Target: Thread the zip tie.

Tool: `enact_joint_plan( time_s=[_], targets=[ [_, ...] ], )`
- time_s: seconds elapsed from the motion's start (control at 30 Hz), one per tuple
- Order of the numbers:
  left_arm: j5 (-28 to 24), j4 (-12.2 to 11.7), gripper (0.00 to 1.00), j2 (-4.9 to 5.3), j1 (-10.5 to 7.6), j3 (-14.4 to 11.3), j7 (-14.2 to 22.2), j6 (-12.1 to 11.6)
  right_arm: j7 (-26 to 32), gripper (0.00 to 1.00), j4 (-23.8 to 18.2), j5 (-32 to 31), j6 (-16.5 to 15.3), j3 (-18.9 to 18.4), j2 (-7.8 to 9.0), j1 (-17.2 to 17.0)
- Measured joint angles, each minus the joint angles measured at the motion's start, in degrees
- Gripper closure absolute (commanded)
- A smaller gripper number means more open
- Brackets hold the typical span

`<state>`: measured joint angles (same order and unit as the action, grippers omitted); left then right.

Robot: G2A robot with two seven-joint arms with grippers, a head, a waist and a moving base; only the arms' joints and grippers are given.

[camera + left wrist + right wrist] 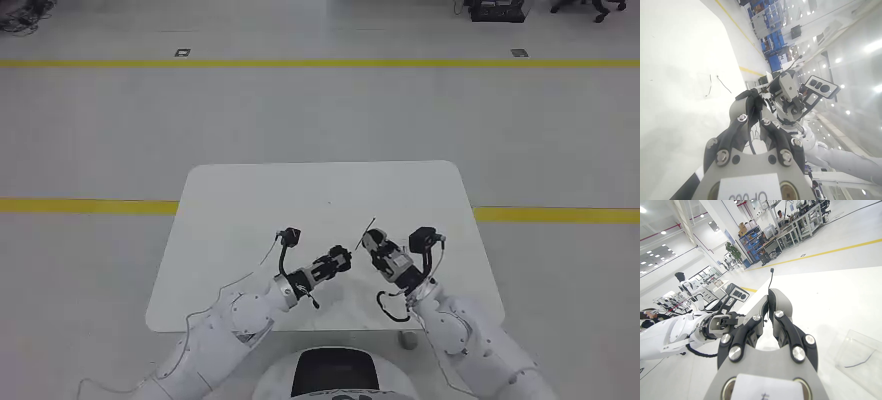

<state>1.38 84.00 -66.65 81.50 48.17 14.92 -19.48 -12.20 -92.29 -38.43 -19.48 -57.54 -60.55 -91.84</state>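
1. The white table (300,190) carries both arms over its near half, the two grippers close together and apart.
2. The right gripper (769,293) hangs above the table a little right of centre (372,240). Its fingers (780,300) are clenched on the black zip tie (770,279).
3. The zip tie stands out past the fingertips, with its small square head at the free end. In the top view it shows as a thin dark line slanting away from the gripper toward the far side (366,231). A thinner bit of the strip hangs down between the fingers, behind the tips.
4. The left gripper (751,96) is just left of the right one and slightly nearer (342,260), pointing toward it. Its fingers are pressed together at the tips, and I cannot tell whether anything sits between them.
5. A clear plastic container (857,344) lies on the table near the right gripper, with a thin dark strip (861,362) inside it.
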Motion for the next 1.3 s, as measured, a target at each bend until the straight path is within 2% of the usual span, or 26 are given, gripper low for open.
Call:
enact_joint_plan(
  time_s=[0.83,1.3],
  targets=[
    [-0.91,0.1,1.0,0.11,-0.03,-0.1,0.51,0.0,-4.06,1.0,0.85,1.58,0.0,4.7,2.83,2.84],
    [-0.91,0.1,1.0,0.11,-0.03,-0.1,0.51,0.0,-4.02,1.0,0.83,1.54,0.0,4.72,2.85,2.85]
  ],
)
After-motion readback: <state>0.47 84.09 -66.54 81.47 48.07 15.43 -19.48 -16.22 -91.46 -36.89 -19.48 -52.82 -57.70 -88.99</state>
